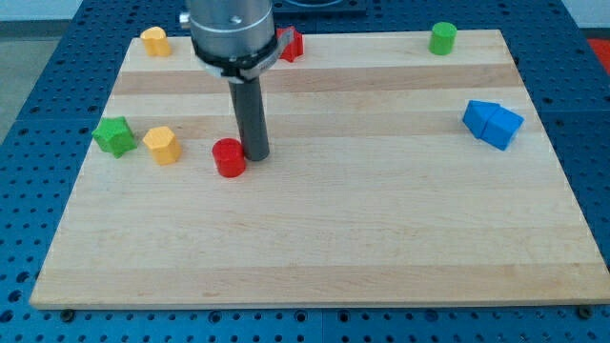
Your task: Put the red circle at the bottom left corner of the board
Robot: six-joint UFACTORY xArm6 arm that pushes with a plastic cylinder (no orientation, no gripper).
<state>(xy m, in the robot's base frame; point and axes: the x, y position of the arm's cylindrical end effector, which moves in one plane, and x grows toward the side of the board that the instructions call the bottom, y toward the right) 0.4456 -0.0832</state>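
- Eight blocks are on the wooden board [315, 257], which rests on a blue perforated table [38, 57].
- No pincer is fitted: the arm ends in a straight dark rod, so there are no jaws to report as wide, narrow or holding.
- My tip [254, 155] stands on the board left of centre, in the upper half of the view.
- Red circle [229, 157]: it lies just to the view's left of my tip and slightly below it, touching the rod or all but touching; a gap cannot be made out. It is upright and flat on the wood.
- Position against the task: the red circle is in the left-centre of the board, well apart from the bottom left corner.
- Yellow block [163, 145]: near the red circle, on its left in the view.
- Green block [114, 136]: star-like in shape, just beside that yellow block, close to the board's left edge.
- Second yellow block [154, 41]: at the top left corner.
- Second red block [292, 44]: at the top edge, partly hidden behind the arm's grey housing [233, 33]; shape cannot be told.
- Green cylinder [442, 38]: at the top edge, right of centre.
- Two blue blocks: angular, side by side, near the right edge, well apart from all others.
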